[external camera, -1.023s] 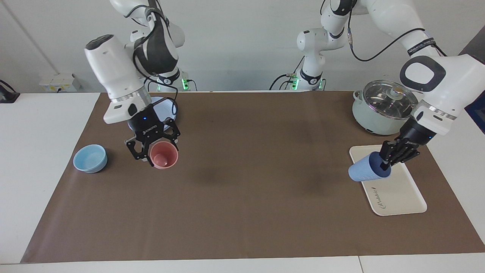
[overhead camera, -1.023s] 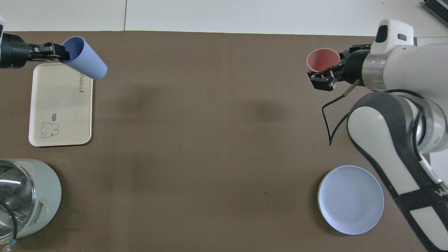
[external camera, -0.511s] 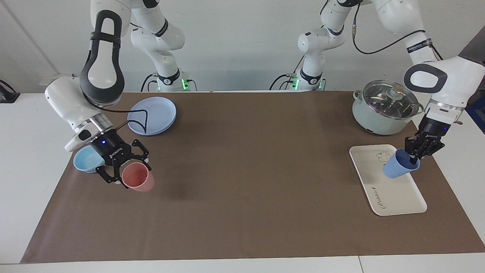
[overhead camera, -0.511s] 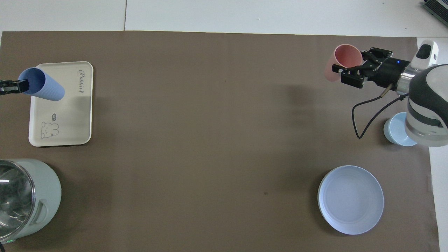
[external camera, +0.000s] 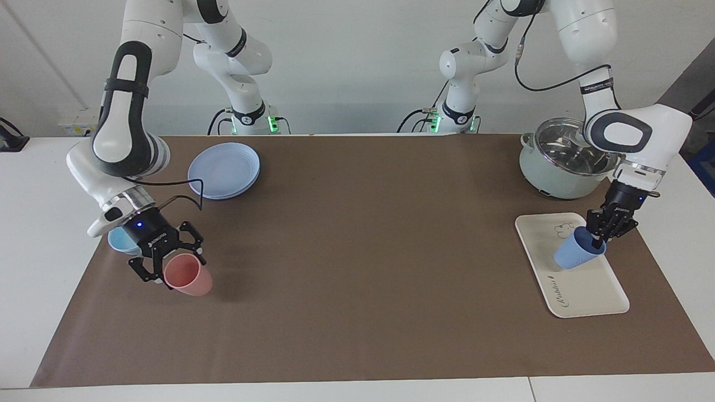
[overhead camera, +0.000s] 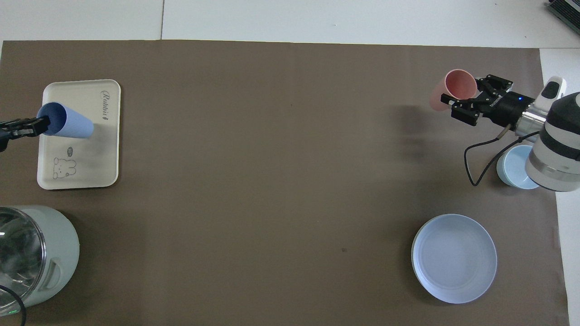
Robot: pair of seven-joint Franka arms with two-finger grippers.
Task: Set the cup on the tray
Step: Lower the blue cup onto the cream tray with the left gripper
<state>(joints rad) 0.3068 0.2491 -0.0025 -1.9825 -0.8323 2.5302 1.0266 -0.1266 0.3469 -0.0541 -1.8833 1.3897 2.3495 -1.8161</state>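
The periwinkle-blue cup (external camera: 575, 255) hangs tilted, its base low over the middle of the cream-white tray (external camera: 584, 287). I cannot tell whether the base touches the tray. My left gripper (external camera: 599, 239) is shut on the cup's rim. In the overhead view the cup (overhead camera: 70, 126) lies across the tray (overhead camera: 81, 167), with the left gripper (overhead camera: 40, 124) at its mouth. My right gripper (external camera: 167, 262) holds the body of a pink cup (external camera: 191, 275), tilted just above the brown mat at the right arm's end; both show in the overhead view, gripper (overhead camera: 464, 102) and pink cup (overhead camera: 454, 88).
A pale-green pot with a glass lid (external camera: 564, 162) stands nearer to the robots than the tray. A round blue plate (external camera: 224, 170) and a low light-blue bowl (external camera: 119, 240) sit at the right arm's end. The right forearm partly covers the bowl (overhead camera: 514, 168).
The left gripper has brought the blue cup from over the tray's edge to low over its middle. The right gripper has carried the pink cup lower.
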